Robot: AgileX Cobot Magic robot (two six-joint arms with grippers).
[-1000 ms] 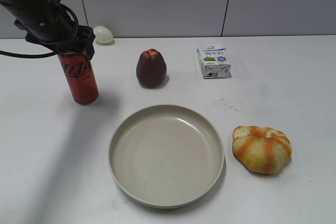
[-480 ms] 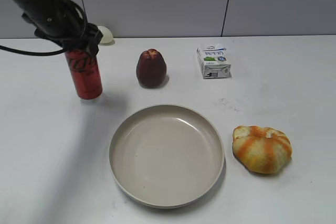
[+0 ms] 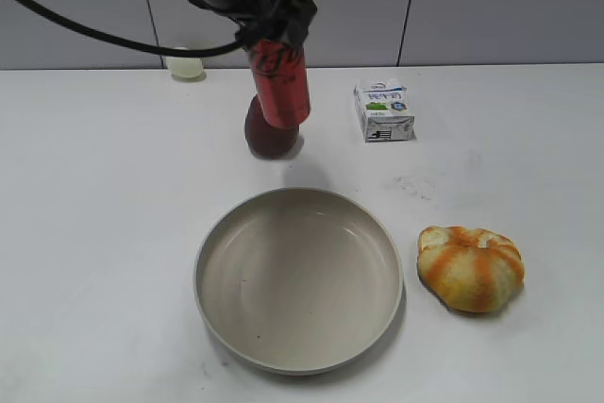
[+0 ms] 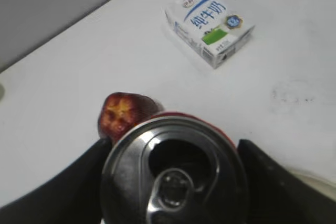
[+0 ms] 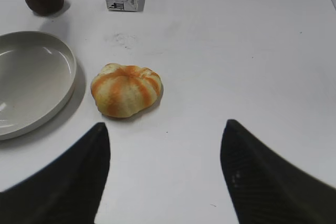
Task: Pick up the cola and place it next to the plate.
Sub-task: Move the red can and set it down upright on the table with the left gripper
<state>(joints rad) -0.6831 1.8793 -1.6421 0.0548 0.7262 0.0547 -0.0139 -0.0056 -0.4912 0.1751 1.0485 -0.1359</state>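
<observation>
The cola point(image 3: 279, 84), a slim red can, hangs in the air in front of the dark red fruit, tilted a little. My left gripper point(image 3: 271, 37) is shut on its top. In the left wrist view the can's silver top point(image 4: 175, 174) fills the space between the two black fingers point(image 4: 68, 187). The beige plate point(image 3: 219, 309) lies on the white table in front of the can; its rim also shows in the right wrist view point(image 5: 67, 88). My right gripper point(image 5: 165, 169) is open and empty above bare table, right of the plate.
A dark red fruit point(image 3: 267, 136) stands behind the plate, under the can. A small milk carton point(image 3: 383, 110) stands at the back right. An orange-striped pumpkin-shaped thing point(image 3: 471, 267) lies right of the plate. A pale egg-like object point(image 3: 185, 67) sits by the back wall.
My left gripper has lifted the cola off the table at the left and carried it right and up, to above the dark red fruit. Nothing else has moved.
</observation>
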